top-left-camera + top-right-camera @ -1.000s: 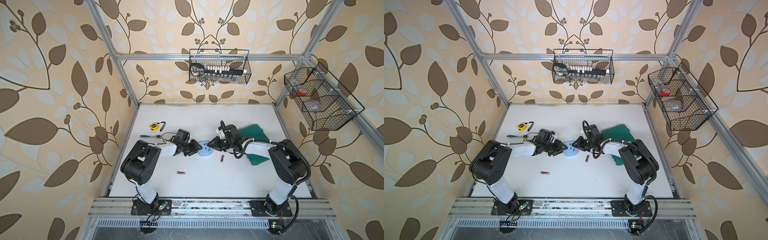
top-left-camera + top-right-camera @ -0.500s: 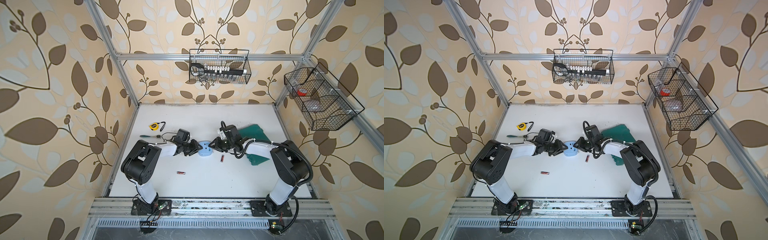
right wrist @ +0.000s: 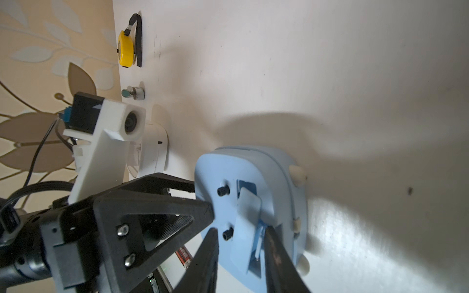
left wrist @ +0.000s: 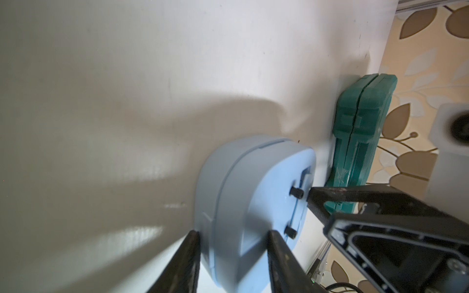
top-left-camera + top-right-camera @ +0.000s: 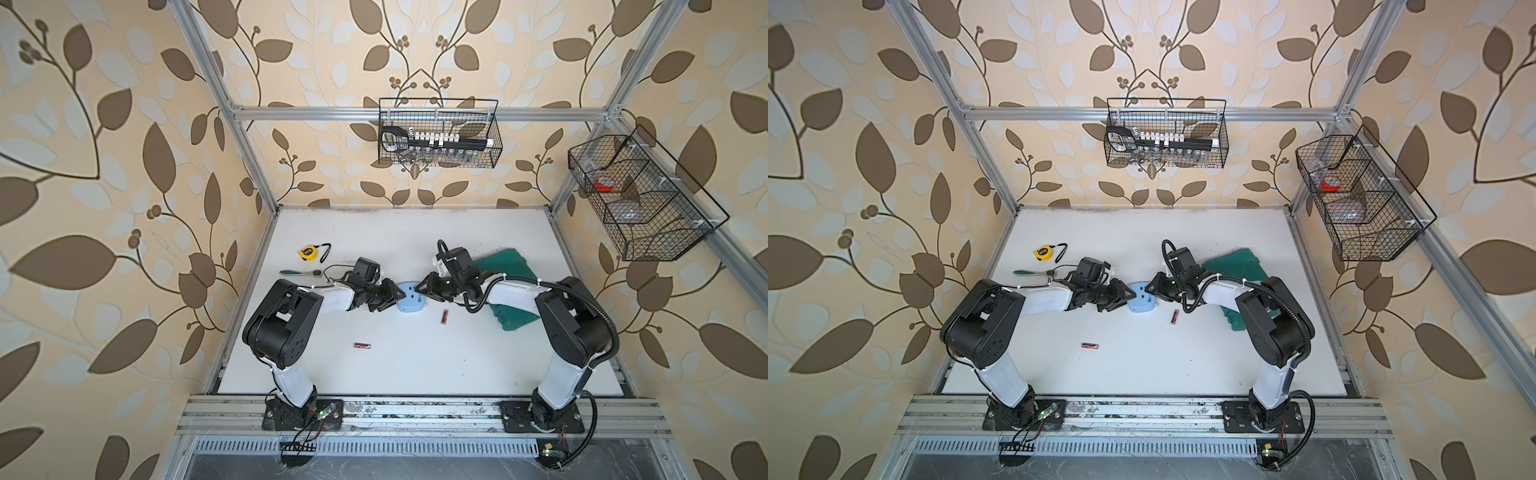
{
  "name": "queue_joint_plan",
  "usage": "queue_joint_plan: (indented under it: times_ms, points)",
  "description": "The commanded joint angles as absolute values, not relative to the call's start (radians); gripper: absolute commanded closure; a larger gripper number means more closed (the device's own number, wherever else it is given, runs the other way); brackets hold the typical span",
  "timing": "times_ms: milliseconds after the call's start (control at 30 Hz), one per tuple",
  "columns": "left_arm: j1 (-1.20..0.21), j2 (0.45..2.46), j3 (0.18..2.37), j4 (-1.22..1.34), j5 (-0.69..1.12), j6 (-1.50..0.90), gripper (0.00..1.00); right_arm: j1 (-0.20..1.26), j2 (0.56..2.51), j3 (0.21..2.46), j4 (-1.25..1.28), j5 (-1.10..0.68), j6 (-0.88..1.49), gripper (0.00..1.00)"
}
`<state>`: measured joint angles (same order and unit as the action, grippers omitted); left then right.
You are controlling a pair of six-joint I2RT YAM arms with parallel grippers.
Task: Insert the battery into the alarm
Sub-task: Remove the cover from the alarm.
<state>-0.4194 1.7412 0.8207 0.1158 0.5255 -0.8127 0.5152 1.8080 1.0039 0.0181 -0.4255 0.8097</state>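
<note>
- Alarm (image 5: 409, 301): light blue housing lying on the white table (image 5: 374, 237) between the two arms, back face up; both top views show it mid-table (image 5: 1142, 305)
- Left gripper (image 4: 233, 233): jaws closed part-way onto one edge of the alarm. One finger bears on the back face and the other on the opposite face, and both touch the housing
- Right gripper (image 3: 239, 228): jaws part-way apart over the back face, straddling the battery cover (image 3: 247, 215), which is raised off its compartment. One fingertip stands at the opened compartment. A gap shows between the other finger and the cover, so no grip on it is seen
- Compartment interior: mostly hidden by the cover and the finger, so its contents cannot be told
- First battery (image 5: 444, 316): flat on the table near the alarm, on the right arm's side, clear of both grippers
- Second battery (image 5: 362, 345): flat on the table toward the front edge, well apart from the alarm
- Green case (image 5: 507, 264): on the table, partly under the right arm
- Tape measure (image 5: 308, 252) and ratchet (image 5: 301, 273): on the table beyond the left arm, near each other
</note>
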Motion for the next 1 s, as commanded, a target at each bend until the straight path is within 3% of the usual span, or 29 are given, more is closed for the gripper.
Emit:
queue_joint_plan:
  times_ms: [0,167,600,967]
  points:
    - [-0.431,1.778,0.816,0.020,0.488,-0.789,0.57,0.526,1.836,1.027,-0.017,-0.413,0.788,0.68]
    - [-0.431,1.781,0.819,0.020,0.491,-0.789,0.57,0.532,1.838,1.031,0.013,-0.453,0.783,0.69]
    - [-0.431,1.783,0.813,0.029,0.491,-0.792,0.57,0.533,1.803,1.000,0.056,-0.468,0.781,0.83]
    - [-0.431,1.789,0.811,0.037,0.494,-0.795,0.57,0.533,1.779,0.964,0.048,-0.471,0.741,0.83]
